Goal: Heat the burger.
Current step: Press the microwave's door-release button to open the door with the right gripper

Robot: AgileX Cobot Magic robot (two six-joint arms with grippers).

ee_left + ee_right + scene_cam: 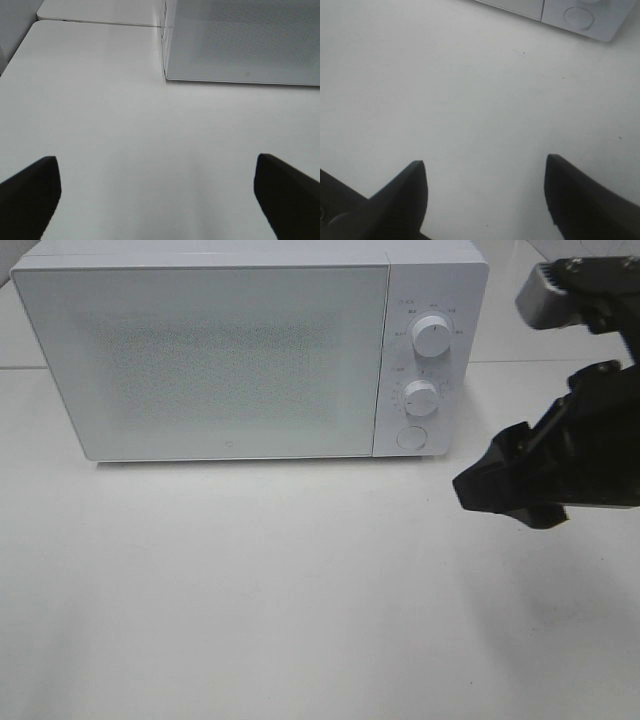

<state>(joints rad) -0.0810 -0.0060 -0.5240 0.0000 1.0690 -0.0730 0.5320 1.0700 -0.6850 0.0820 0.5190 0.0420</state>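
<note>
- Microwave, white, stands toward the far edge of the table. Its frosted door is closed, and two knobs and a round button sit on its right-hand panel.
- Left gripper hangs over the table near the microwave's front left corner, jaws spread wide with nothing between them.
- Right gripper hovers near the table's front edge, in front of the button, jaws well apart and empty.
- Whereabouts of the burger: cannot tell from these views.
</note>
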